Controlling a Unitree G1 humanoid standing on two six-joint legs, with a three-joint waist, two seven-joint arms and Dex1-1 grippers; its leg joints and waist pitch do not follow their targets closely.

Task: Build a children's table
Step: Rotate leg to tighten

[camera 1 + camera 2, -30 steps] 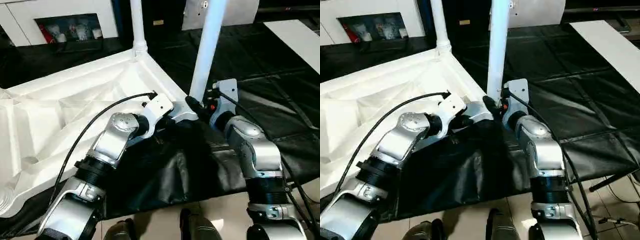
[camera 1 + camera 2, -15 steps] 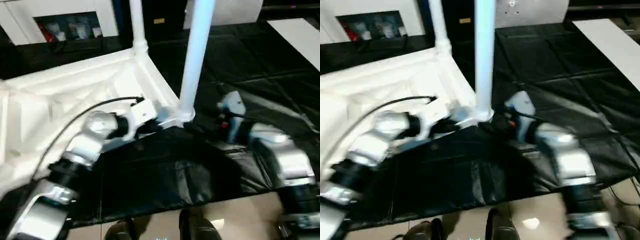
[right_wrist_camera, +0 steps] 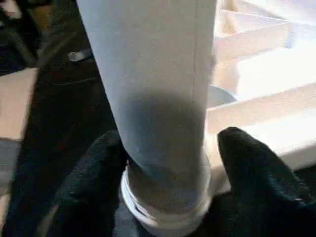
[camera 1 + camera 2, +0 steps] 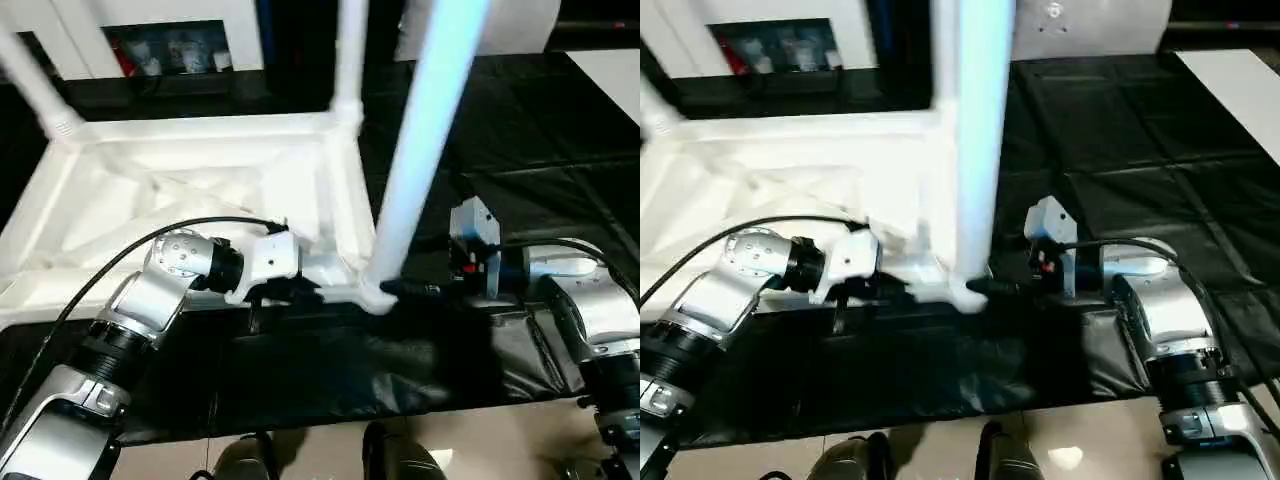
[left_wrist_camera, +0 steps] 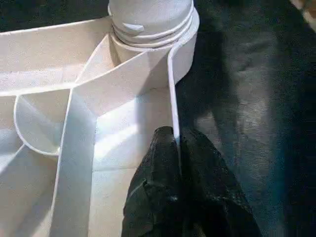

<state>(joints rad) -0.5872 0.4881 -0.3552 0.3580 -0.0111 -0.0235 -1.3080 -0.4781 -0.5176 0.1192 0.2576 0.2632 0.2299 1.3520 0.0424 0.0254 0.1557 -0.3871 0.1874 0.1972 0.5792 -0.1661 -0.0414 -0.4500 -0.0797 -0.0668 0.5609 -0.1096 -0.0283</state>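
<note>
The table top [image 4: 200, 190] lies upside down on the black sheet [image 4: 560, 120], ribbed underside up. A white leg [image 4: 425, 150] stands upright in the corner socket [image 4: 372, 292] nearest the robot, and that socket is our landmark. Two more legs rise from sockets on the far side of the top: one [image 4: 350, 50] straight behind the landmark socket, another [image 4: 30, 85] at the far left corner.

Left gripper [image 5: 177, 140] sits just left of the socket, its two black fingers pressed together on the thin upright rim wall [image 5: 172, 94] of the top, pinching it. Right gripper [image 3: 165, 163] comes in from the right of the socket, fingers [image 3: 252, 173] spread, one on each side of the leg's base just above the socket collar; whether the pads actually touch the leg cannot be told.

No readable writing or labels anywhere on the table parts or arms.
</note>
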